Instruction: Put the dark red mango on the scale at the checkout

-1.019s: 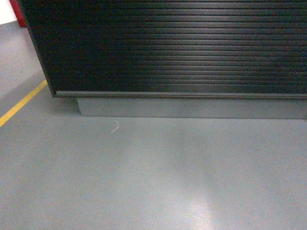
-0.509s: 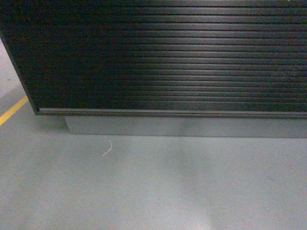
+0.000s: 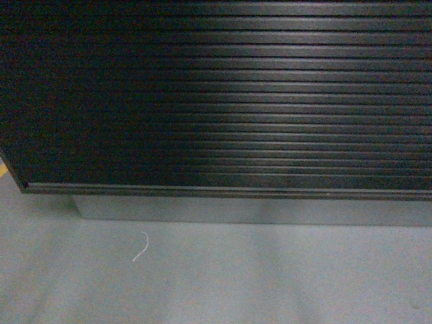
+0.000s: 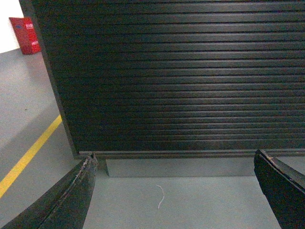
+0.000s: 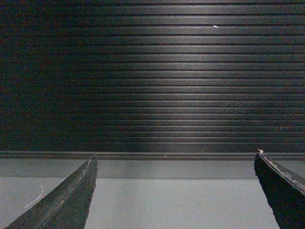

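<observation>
The checkout [image 3: 256,101] fills the head view as a black front of horizontal ribbed slats on a grey plinth. The same checkout front [image 4: 171,81] shows in the left wrist view with its left corner, and the checkout slats [image 5: 152,76] fill the right wrist view. My left gripper [image 4: 175,160] is open, with nothing between its dark fingers [image 4: 71,200]. Likewise the right gripper [image 5: 175,160] stands open and empty, its fingers [image 5: 71,200] wide apart. The dark red mango and the scale are out of view. Neither gripper shows in the head view.
Grey floor [image 3: 270,277] lies before the counter, with a small white thread [image 3: 140,247] on it near the plinth. A yellow floor line [image 4: 26,157] runs past the counter's left corner. A red box [image 4: 27,36] stands far back on the left.
The counter front has grown larger and slid down and left in the head view; the yellow line has almost left the frame. The white thread has moved lower.
</observation>
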